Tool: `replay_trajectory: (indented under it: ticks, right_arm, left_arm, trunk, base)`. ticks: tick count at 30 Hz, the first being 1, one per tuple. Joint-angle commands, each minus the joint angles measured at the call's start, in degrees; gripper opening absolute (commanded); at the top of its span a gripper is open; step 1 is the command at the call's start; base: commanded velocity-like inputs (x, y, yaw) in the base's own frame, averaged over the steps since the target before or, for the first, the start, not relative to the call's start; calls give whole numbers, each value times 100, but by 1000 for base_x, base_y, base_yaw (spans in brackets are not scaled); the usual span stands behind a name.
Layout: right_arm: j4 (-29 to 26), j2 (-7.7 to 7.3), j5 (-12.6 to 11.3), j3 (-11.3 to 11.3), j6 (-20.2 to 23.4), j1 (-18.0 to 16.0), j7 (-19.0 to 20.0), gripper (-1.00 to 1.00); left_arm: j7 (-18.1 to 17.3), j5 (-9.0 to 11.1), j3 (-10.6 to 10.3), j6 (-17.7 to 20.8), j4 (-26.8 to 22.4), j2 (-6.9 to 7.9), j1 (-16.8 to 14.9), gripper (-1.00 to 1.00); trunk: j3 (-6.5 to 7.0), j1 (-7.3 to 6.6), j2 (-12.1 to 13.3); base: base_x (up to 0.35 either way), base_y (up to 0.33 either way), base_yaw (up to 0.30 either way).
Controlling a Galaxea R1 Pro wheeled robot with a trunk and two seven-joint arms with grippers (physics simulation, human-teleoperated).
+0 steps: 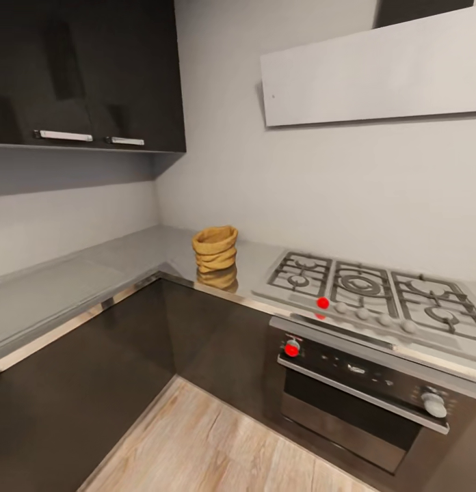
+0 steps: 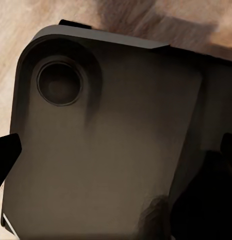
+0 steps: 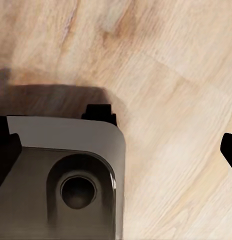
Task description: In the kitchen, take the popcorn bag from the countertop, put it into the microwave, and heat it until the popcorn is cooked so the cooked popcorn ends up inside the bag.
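Kitchen corner, grippers low over floor.

Left gripper: dark fingertips at the frame edges, well apart, released, grey robot base between them. Right gripper: tips likewise spread, holding nothing, wood floor beyond. Farther off: bag upright on countertop near the corner, hob beside it, oven below, dark cabinets above.

We are seeing the oven and hob running off the head view's right edge. We are seeing only dark fingertips at the wrist views' borders.
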Motion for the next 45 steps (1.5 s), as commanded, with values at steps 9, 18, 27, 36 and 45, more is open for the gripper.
replay_trajectory:
  ticks: [9,18,27,36,45]
  right_arm:
    - [19,23,57,-40,-31,-8,18,100]
    - [19,57,66,-32,-20,-8,18,100]
    - [19,67,61,-31,-74,-8,10,100]
    - [19,76,66,-31,-102,42,9,100]
    - [19,86,67,-31,-96,44,9,100]
  left_arm:
    - [-12,31,-24,10,0,-5,3,100]
    - [-12,24,-27,11,0,-5,3,100]
    - [-12,22,-35,11,0,-4,3,100]
    - [-8,22,-36,11,0,-1,3,100]
    - [-8,22,-36,11,0,-1,3,100]
  trunk:
    - [-4,2,-2]
    - [-4,2,-2]
    - [-4,2,-2]
    - [-4,2,-2]
    - [-4,2,-2]
  base:
    - [199,122,0]
    - [210,120,0]
    - [212,120,0]
    - [212,120,0]
    - [212,120,0]
